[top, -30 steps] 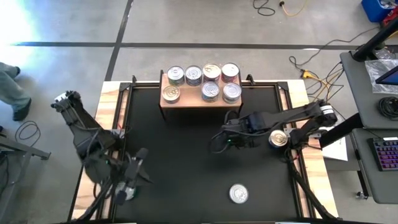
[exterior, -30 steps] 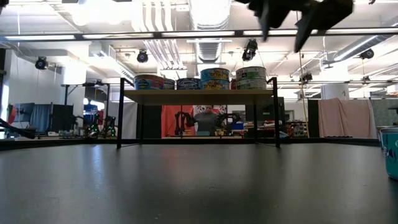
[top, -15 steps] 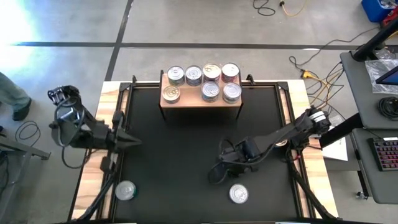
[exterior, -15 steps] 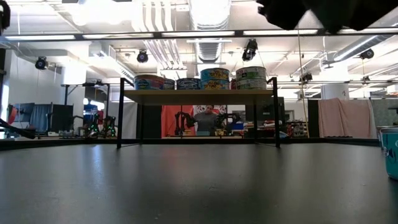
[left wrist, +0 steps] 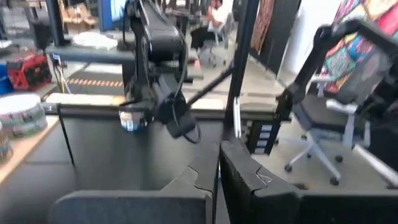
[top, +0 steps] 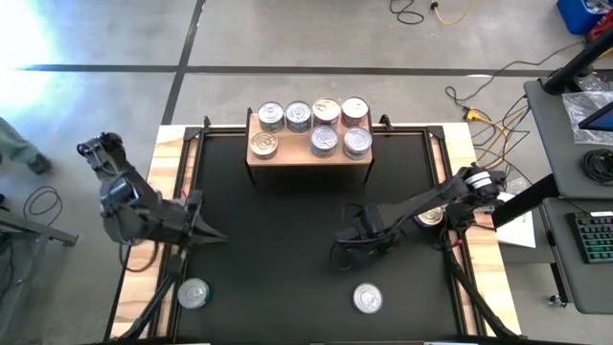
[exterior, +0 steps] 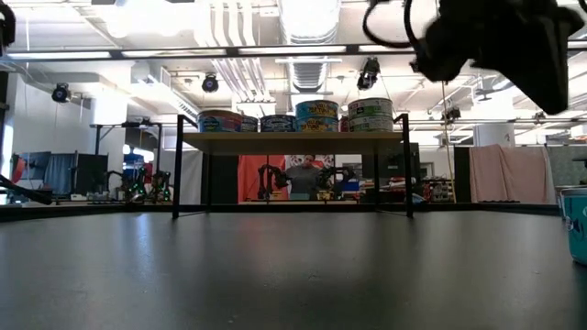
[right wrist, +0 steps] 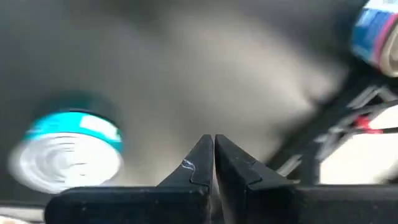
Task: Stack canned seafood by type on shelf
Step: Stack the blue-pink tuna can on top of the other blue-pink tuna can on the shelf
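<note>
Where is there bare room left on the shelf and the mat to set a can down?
On the light-wood shelf, the front row has a bare gap between the gold-lidded can and the silver-lidded can; the back row is packed. The black mat lies bare across its middle, between the shelf and the two loose cans near its front edge.

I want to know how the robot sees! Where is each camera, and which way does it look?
High view: above the table, looking straight down on the shelf and both arms.
Low view: at tabletop height, looking level at the shelf; a dark arm hangs overhead.
Left wrist view: on the left arm, looking across the mat at the right arm, past its own shut left gripper.
Right wrist view: on the right arm, looking down at a teal can, past its shut right gripper.
Shared: high and low both show the shelf's cans.
</note>
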Robot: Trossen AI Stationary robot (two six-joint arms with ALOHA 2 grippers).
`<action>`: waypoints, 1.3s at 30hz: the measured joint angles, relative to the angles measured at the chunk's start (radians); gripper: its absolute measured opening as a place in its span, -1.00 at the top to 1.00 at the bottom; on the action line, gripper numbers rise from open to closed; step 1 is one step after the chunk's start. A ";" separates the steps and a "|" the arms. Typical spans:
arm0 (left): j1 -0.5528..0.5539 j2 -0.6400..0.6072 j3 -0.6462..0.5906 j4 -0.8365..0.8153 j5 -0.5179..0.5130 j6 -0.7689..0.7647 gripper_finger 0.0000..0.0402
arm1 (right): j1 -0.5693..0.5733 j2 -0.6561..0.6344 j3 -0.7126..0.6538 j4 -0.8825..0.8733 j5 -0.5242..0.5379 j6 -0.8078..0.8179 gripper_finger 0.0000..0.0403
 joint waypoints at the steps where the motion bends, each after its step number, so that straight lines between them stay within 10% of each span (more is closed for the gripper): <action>1: 0.000 0.004 -0.012 -0.003 0.001 -0.010 1.00 | -0.004 0.012 0.000 -0.012 0.005 -0.035 0.96; 12: 0.000 0.026 0.004 -0.311 -0.008 -0.223 1.00 | -0.037 0.209 -0.013 -0.112 -0.002 -0.547 0.96; 20: 0.001 0.021 0.125 -0.772 -0.018 -0.530 1.00 | -0.037 0.217 -0.013 -0.113 0.065 -0.609 0.96; 26: 0.015 0.023 0.119 -0.710 -0.132 -0.531 1.00 | -0.075 0.080 -0.033 -0.115 0.188 -0.588 0.96; 39: 0.253 0.104 0.117 -0.366 -0.033 -0.248 1.00 | -0.204 -0.120 -0.236 -0.115 0.212 -0.724 0.96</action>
